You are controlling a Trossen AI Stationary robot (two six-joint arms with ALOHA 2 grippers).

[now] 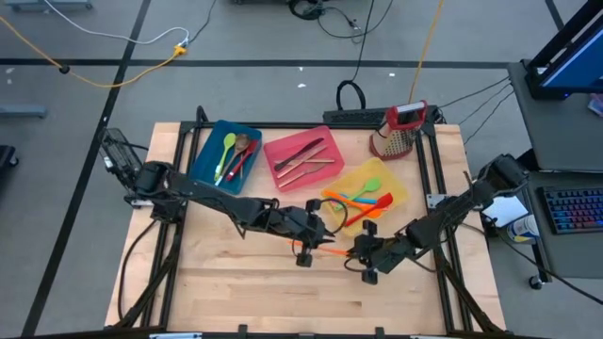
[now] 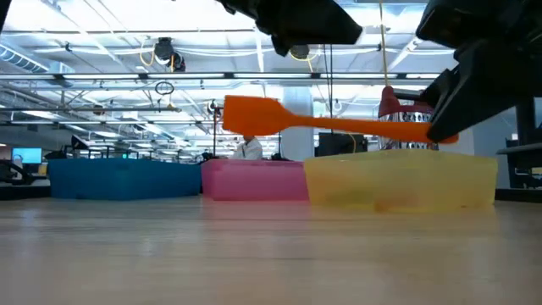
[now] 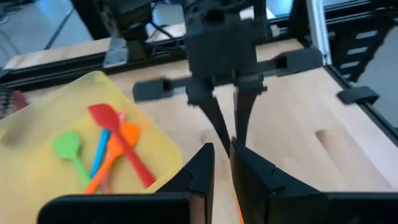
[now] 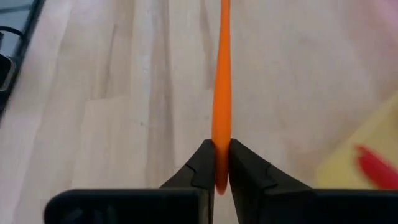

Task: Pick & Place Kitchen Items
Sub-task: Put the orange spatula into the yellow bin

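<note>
Fingers of right gripper (image 4: 216, 163) pinched on handle end of slim orange silicone spatula (image 2: 326, 121), held level above wooden table (image 1: 236, 282) near its front edge; left gripper (image 3: 222, 163) nearly closed above it, not touching; risk: slipping during handover.

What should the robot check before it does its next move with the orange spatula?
1. Right gripper shut on the orange spatula: ok, fingers pinch the handle on both sides.
2. Left gripper also holding the spatula: no, its fingers are part open above it, facing the right gripper.
3. Spatula lifted off the table: ok, the low view shows it level in the air above the wood.
4. Yellow bin close by with room: ok, it sits right beside both grippers and holds only a few utensils.
5. Which gripper should let go first: only the right one holds it.
</note>
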